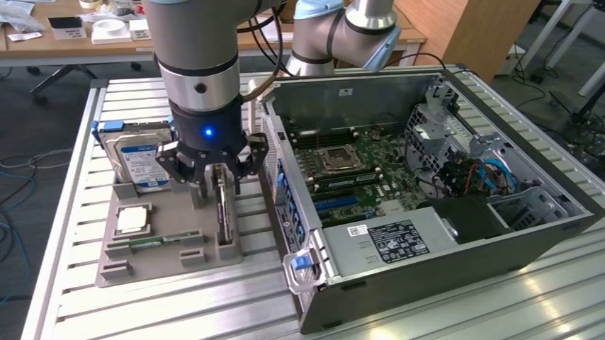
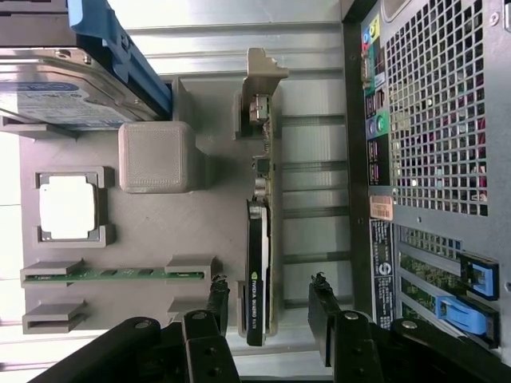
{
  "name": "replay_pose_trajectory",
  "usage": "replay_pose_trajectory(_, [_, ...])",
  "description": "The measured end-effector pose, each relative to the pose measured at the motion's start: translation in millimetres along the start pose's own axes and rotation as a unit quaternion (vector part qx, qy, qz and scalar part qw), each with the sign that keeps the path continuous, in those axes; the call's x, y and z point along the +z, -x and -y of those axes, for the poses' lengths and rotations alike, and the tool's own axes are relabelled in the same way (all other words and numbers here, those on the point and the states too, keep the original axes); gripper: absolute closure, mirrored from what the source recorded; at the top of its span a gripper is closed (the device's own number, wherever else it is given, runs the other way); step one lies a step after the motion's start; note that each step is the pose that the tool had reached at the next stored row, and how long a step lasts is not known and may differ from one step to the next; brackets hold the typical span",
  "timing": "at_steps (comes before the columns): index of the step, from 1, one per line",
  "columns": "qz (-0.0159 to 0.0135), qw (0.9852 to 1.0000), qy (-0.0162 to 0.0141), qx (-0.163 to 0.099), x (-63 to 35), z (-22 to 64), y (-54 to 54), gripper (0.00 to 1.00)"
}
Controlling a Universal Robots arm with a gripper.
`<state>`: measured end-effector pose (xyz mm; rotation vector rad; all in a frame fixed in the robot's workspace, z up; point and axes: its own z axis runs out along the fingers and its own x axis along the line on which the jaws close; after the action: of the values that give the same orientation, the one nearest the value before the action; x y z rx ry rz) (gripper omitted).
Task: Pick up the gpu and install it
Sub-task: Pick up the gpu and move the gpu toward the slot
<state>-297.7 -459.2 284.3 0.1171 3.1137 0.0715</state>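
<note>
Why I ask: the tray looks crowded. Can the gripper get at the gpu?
Probably yes: the open gripper hangs right over the gpu, a finger either side of the upright card, nothing else between. The hard drive stands clear.

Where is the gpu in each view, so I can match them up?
Exterior view: the gpu stands on edge in the tray, under the end effector.
Wrist view: the gpu is edge-on, on the tray's side nearest the case.
Shared landmark: the hard drive on the tray, in the wrist view too.

Bright even light, glare on the slatted table (image 1: 534, 301), washed-out whites in wrist view, soft shadows
</note>
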Motion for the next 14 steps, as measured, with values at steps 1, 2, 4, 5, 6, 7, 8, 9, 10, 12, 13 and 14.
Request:
replay_pose_trajectory(1, [-0.0001, 1.0000, -0.0001, 0.000, 0.0, 0.0, 0.0, 0.47])
replay_pose_trajectory(2, [-0.0001, 1.0000, -0.0001, 0.000, 0.2, 0.0, 0.0, 0.47])
replay_pose_trajectory(4, [0.0001, 1.0000, 0.0001, 0.000, 1.1, 0.0, -1.1, 0.47])
replay_pose_trajectory(5, [0.0001, 1.0000, 0.0001, 0.000, 1.6, 0.1, -1.4, 0.47])
replay_pose_trajectory(6, [0.0000, 1.0000, 0.0001, 0.000, 2.3, 0.2, -1.8, 0.47])
replay_pose_trajectory(7, [0.0000, 1.0000, 0.0001, 0.000, 3.3, 0.2, -2.0, 0.47])
replay_pose_trajectory(8, [0.0000, 1.0000, 0.0000, 0.000, 4.4, 0.2, -2.1, 0.47])
replay_pose_trajectory(9, [0.0000, 1.0000, 0.0000, 0.000, 5.6, 0.2, -2.3, 0.47])
replay_pose_trajectory(10, [0.0000, 1.0000, 0.0000, 0.000, 6.9, 0.2, -2.5, 0.47])
replay_pose_trajectory(12, [0.0000, 1.0000, 0.0000, 0.000, 9.6, 0.2, -2.6, 0.47])
replay_pose_trajectory(13, [0.0000, 1.0000, 0.0000, 0.000, 11.0, 0.2, -2.7, 0.47])
replay_pose_trajectory(14, [0.0001, 1.0000, 0.0001, 0.000, 12.2, 0.2, -2.8, 0.47])
